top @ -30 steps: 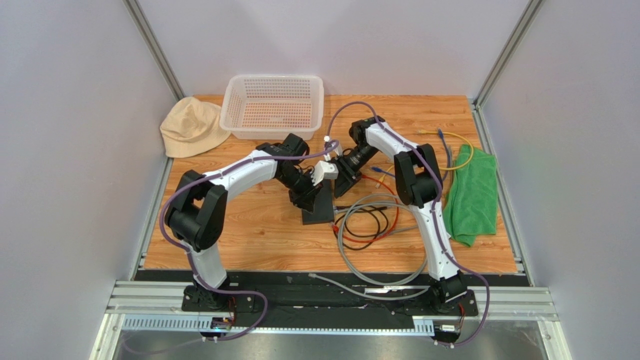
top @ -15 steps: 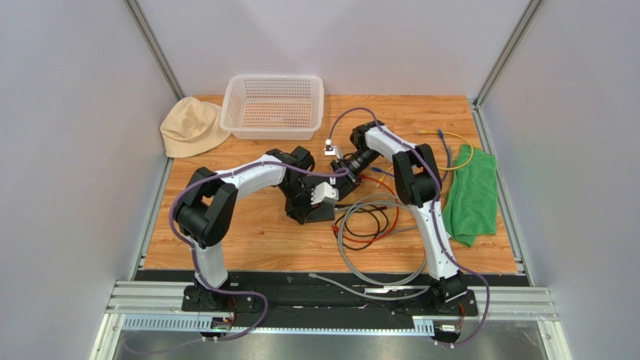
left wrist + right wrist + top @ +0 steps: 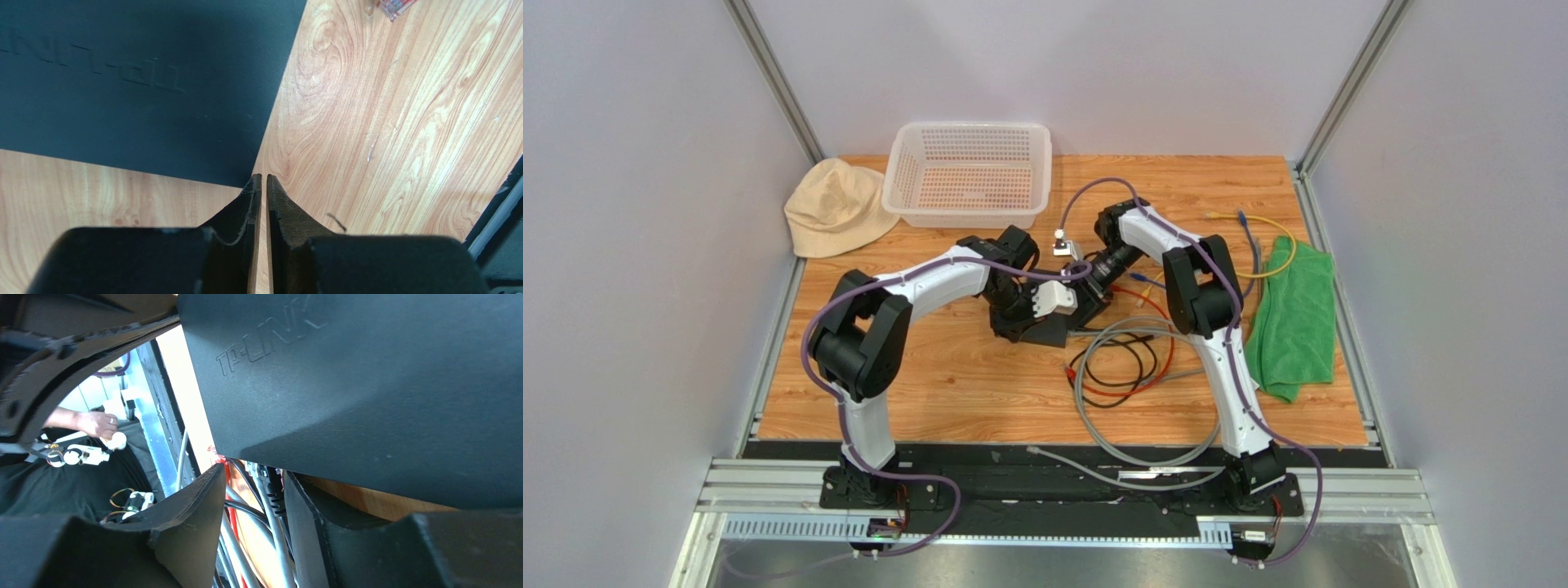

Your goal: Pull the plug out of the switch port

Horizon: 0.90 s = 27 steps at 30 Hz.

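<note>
Lying flat near the middle of the wood-grain table [image 3: 928, 380], the switch [image 3: 1053, 331] is a matte-black rectangular box with a smooth, faintly grainy lid and sharp straight edges. Embossed, unpainted letters on that lid read TP-LINK in the right wrist view. The left gripper [image 3: 261, 179] has its dark, rough-faced fingers drawn almost together, only a sliver of wood showing between them and nothing held, its tips at the switch's corner. The right gripper [image 3: 253, 471] stands open, its fingers apart on either side of a black ribbed cable boot [image 3: 273, 493] at the switch's edge, not visibly clamping it. Loops of grey cable [image 3: 1136, 410] coil at 5 o'clock from the switch; a white perforated plastic basket [image 3: 967, 184] sits at 11 o'clock, a soft beige hat [image 3: 836, 208] at 10, and a green terry cloth [image 3: 1296, 319] at 3.
</note>
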Tool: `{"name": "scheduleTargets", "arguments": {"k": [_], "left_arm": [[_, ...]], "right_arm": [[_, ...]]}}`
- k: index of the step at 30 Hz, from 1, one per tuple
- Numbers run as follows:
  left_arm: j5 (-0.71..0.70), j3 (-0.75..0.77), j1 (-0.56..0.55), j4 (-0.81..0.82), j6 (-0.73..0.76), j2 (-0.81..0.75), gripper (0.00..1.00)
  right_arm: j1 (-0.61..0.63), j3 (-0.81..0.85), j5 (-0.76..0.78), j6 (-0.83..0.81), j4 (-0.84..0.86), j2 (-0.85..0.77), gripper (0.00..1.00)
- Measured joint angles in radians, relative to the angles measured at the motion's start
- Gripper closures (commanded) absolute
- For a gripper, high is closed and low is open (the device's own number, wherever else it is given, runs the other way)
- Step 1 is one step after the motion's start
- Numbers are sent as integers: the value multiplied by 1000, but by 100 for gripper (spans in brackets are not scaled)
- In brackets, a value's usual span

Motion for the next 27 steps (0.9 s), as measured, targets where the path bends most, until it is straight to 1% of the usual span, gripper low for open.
{"name": "scheduleTargets", "arguments": {"k": [6, 11, 14, 20, 24, 27], "left_arm": [[69, 42, 6, -16, -32, -5, 97], [173, 92, 8, -15, -108, -5, 98], [203, 114, 8, -13, -155, 9, 98], [214, 147, 8, -8, -239, 105, 99], [223, 159, 10, -7, -296, 126, 99], [221, 172, 10, -3, -336, 137, 99]], "right_arm": [[-3, 7, 0, 44, 1, 11, 57], [-3, 8, 10, 73, 6, 13, 62], [-3, 8, 21, 87, 10, 13, 63], [-3, 6, 41, 159, 5, 23, 69], [-2, 3, 53, 186, 6, 23, 72], [-2, 0, 57, 208, 6, 23, 78]]}}
